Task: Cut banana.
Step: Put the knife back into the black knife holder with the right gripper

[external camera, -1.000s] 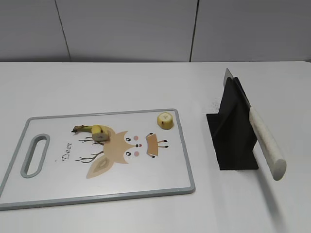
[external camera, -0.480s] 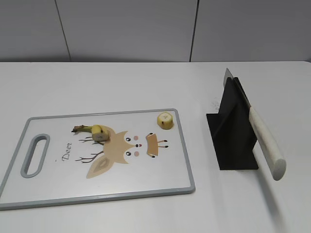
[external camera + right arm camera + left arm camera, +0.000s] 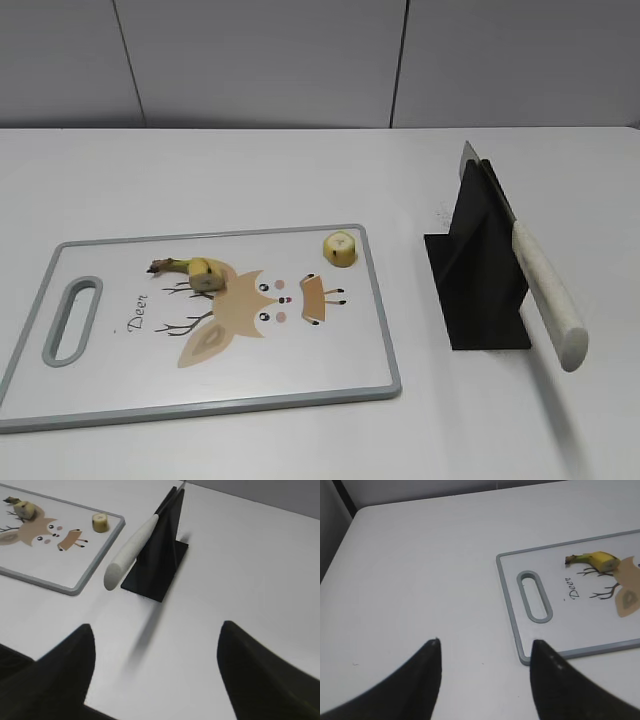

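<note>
White-handled knife [image 3: 545, 290] is being held in its black stand [image 3: 480, 275].
Yellow banana pieces [image 3: 341, 247] are being left on the grey-rimmed board [image 3: 385, 330] beside it (both grippers [image 3: 485, 652] [image 3: 155, 645] spread, empty).

A yellow banana stem end [image 3: 193, 269] is laid on the cutting board [image 3: 120, 390]; a cut slice [image 3: 340, 247] is placed near its right edge.

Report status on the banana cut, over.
Left gripper and right gripper open, empty, off the board. Banana stem end and cut slice on cutting board. Knife in its stand.
</note>
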